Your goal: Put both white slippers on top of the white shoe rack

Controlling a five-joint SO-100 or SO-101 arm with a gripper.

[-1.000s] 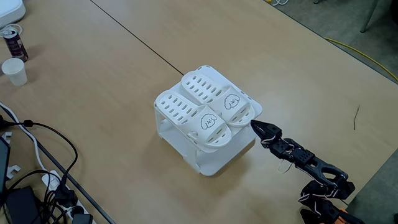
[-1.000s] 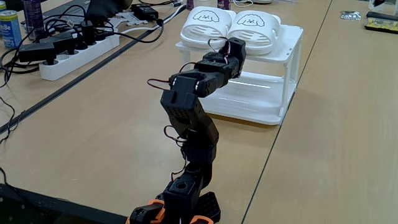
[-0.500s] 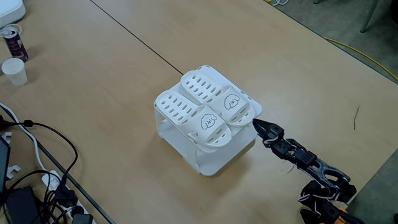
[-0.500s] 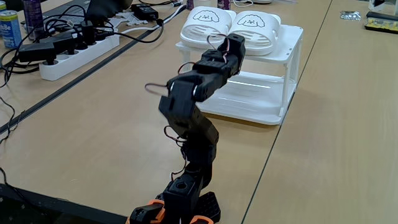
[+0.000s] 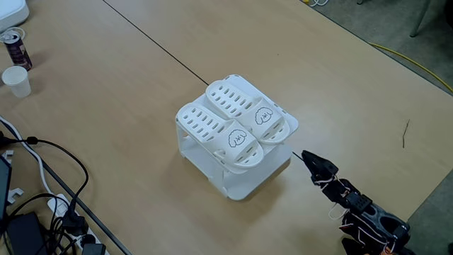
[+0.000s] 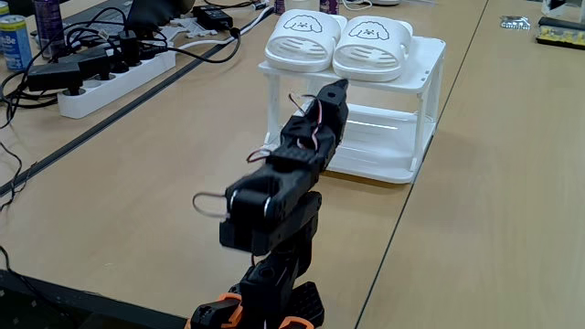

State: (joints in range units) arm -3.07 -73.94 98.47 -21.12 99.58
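Note:
Two white slippers lie side by side on the flat top of the white shoe rack (image 5: pixel 279 167) (image 6: pixel 430 68). One slipper (image 5: pixel 212 129) (image 6: pixel 298 40) sits beside the other slipper (image 5: pixel 245 108) (image 6: pixel 370 46); each carries a small black cartoon face. My black gripper (image 5: pixel 307 156) (image 6: pixel 338 86) is shut with nothing in it. It hangs a short way off the rack's side in a fixed view, clear of both slippers and of the rack. The arm is drawn back toward its base (image 6: pixel 265 311).
A power strip (image 6: pixel 110 78) and tangled black cables (image 5: pixel 42 205) lie along one table side. A paper cup (image 5: pixel 15 80) and a can (image 5: pixel 14 46) stand at the far left of a fixed view. A table seam (image 5: pixel 152 46) runs up to the rack.
The gripper has drawn back from the rack's edge toward the arm's base. The slippers and the rack stayed still.

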